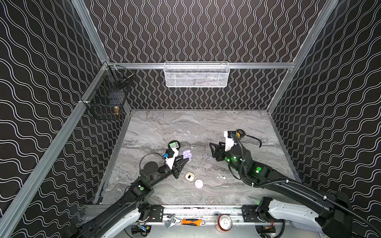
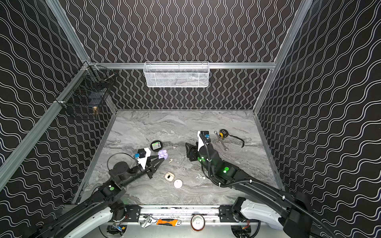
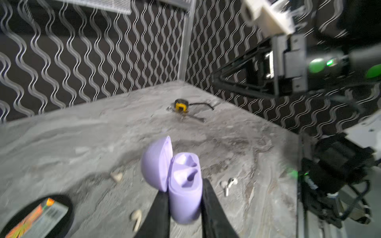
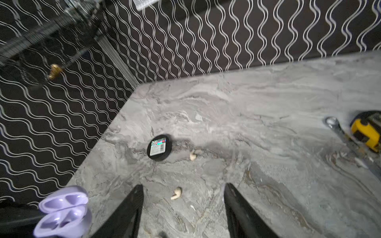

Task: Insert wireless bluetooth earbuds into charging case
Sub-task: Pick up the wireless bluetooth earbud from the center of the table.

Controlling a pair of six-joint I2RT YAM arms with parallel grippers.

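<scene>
Two claws: left claw (image 3: 184, 187) clamps lilac case (image 3: 185, 206) (flipped open); right claw (image 4: 184, 185) gapes.

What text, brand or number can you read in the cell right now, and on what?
No text reads clearly.
Label on the black round tin: colour print and a barcode, too blurred to read.
Yellow tape measure: no markings legible.
Can at the front rail: only its top shows.

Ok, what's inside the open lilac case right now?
Both earbud wells of the lilac case, clamped in the left gripper, look empty, and no bud sits in the lid. The wells' deep bottoms are shadowed and blurred.
</scene>
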